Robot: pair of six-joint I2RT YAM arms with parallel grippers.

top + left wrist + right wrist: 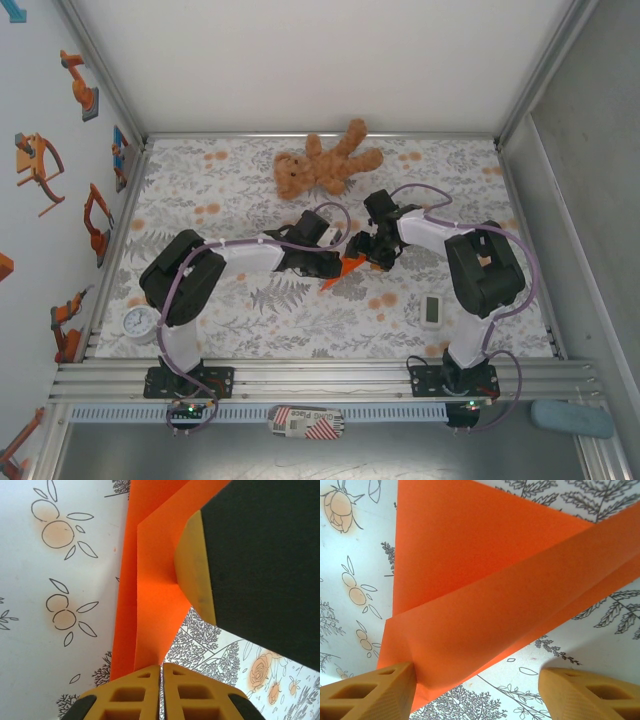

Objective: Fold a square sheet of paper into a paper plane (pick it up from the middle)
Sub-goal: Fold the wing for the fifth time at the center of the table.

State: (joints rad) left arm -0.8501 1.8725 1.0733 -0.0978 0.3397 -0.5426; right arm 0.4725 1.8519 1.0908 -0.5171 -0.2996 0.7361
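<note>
A floral-printed tabletop (250, 330) sits inside white walls, with a brown teddy bear (325, 165) at its far side. Just on the near side of the bear, the left gripper (161, 692) has its jaws nearly shut just over the edge of the orange sheet of paper (150, 605), with no paper between them. The sheet is creased into overlapping flaps and lies between the two arms. The right gripper (477, 695), nearer than the bear and slightly to its right, stands spread and grips nothing. One of its fingers (370, 695) is against the paper's edge and the other is well clear.

The sheet hangs on a single narrow pinch, so a pull from the left arm could slip it free or tear it. The loose flaps could spring apart. The right finger resting on the edge might push one layer sideways and skew the crease. If it closes there, it could catch only the top layer.
</note>
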